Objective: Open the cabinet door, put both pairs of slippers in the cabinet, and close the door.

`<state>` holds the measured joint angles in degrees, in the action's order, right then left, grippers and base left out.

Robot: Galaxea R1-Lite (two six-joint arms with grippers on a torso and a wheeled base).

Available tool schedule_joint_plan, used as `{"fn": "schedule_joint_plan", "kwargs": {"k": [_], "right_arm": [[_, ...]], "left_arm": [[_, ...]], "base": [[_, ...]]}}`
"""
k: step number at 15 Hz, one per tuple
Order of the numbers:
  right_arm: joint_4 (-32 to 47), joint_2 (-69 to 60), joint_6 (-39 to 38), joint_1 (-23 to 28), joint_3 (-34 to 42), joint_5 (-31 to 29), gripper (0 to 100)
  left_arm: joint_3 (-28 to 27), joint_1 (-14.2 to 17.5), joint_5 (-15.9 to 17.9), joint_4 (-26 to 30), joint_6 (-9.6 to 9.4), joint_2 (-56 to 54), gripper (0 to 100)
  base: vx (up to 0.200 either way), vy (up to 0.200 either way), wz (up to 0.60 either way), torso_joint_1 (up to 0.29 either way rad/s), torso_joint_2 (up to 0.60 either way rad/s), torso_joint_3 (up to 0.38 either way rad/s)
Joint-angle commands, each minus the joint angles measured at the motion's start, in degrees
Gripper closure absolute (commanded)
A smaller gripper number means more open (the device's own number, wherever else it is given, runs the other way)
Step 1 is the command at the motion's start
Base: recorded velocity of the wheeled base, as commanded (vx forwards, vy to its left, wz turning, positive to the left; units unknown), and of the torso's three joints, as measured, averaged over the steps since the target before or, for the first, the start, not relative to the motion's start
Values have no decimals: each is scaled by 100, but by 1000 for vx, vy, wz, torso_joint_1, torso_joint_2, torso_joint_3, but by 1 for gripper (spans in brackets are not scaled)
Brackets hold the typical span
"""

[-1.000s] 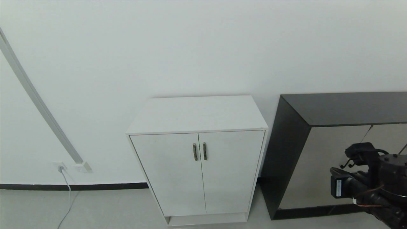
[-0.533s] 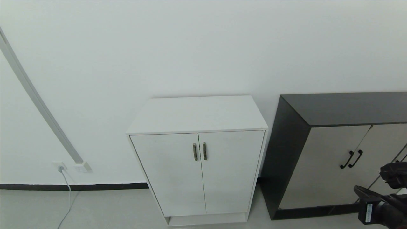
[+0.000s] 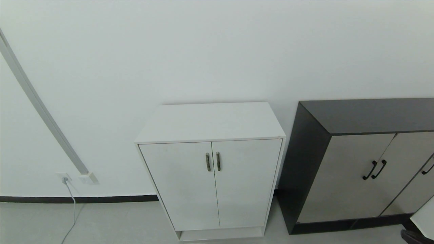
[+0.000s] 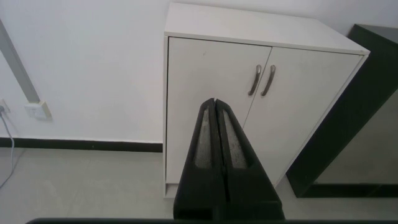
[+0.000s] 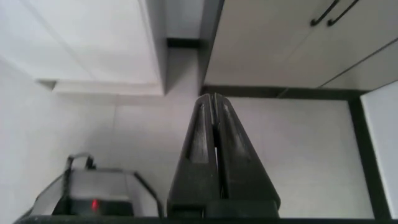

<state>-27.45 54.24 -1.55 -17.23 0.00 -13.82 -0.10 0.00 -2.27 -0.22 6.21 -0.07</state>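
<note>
Well beyond the closed left hand (image 4: 215, 101) stands the cabinet (image 4: 208, 68), doors closed.

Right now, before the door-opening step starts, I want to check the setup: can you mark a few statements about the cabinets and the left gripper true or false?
1. Both doors of the white cabinet are closed. True.
2. The left gripper is open. False: its fingers are pressed together.
3. The black cabinet stands on the white cabinet's left. False: it stands on its right.
4. A cable runs down from the wall socket. True.
5. The white cabinet's handles sit at the doors' outer edges. False: they sit side by side where the doors meet.
</note>
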Motion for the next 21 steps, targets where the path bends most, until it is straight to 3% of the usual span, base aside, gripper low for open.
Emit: {"fn": "schedule_joint_plan", "kwargs": {"k": [1, 6, 14, 18, 21], "right_arm": [[847, -1249, 5, -18, 0, 337, 100], [2807, -2690, -3, -53, -26, 1207, 100], [2772, -3261, 533, -158, 0, 1664, 100], [2772, -3402, 515, -1081, 0, 1681, 100], [2772, -3174, 542, 334, -9, 1681, 100]], "left_arm": [[1, 0, -11, -4, 4, 7, 100], [1, 0, -11, -4, 4, 7, 100], [1, 9, -11, -4, 4, 7, 100], [1, 0, -2, -4, 4, 7, 100], [1, 0, -2, -4, 4, 7, 100]], "base": [[0, 0, 0, 0, 0, 0], [0, 0, 0, 0, 0, 0], [0, 0, 0, 0, 0, 0], [0, 0, 0, 0, 0, 0], [0, 0, 0, 0, 0, 0]]}}
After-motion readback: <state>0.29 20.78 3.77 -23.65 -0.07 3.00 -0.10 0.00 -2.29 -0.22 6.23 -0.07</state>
